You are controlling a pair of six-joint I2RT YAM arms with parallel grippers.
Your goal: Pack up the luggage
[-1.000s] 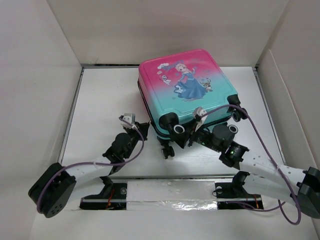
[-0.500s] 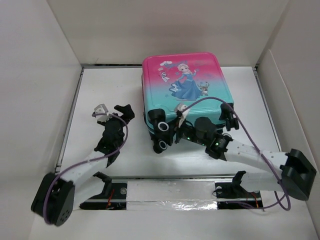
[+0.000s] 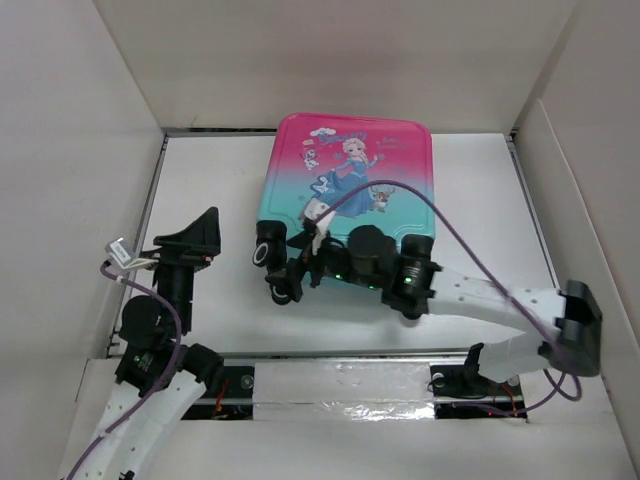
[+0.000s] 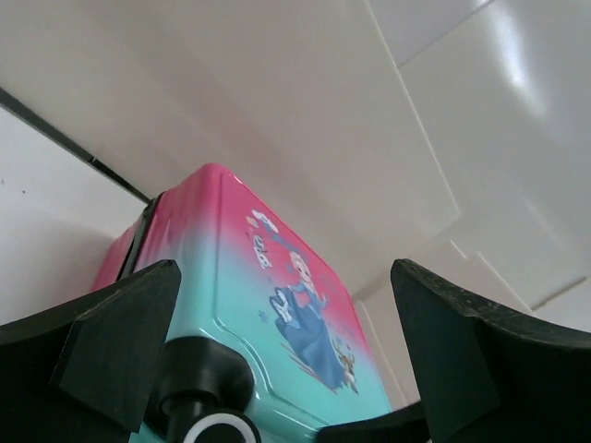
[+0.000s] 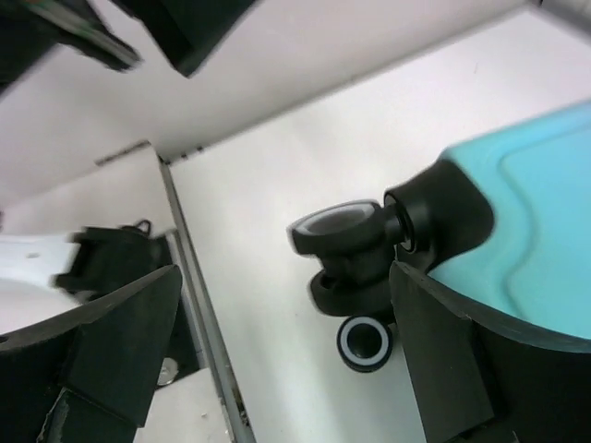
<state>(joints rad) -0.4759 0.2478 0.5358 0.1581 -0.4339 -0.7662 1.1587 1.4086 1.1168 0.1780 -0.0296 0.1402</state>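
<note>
Letting go is the change: both pincers, closed or part-closed a second ago, now stand spread and hold nothing. The left gripper (image 3: 185, 240) has pulled back to the left side of the table (image 3: 480, 200), well apart from the luggage (image 3: 345, 170). The right gripper (image 3: 298, 266) reaches across to the wheel (image 5: 346, 231) end, fingers either side of a caster without pinching it. The suitcase has swung squarer and shifted left; it lies flat, shell closed, princess print up, at the far middle. With both grips released, packing looks finished or nearly so, though the zip is not visible.
</note>
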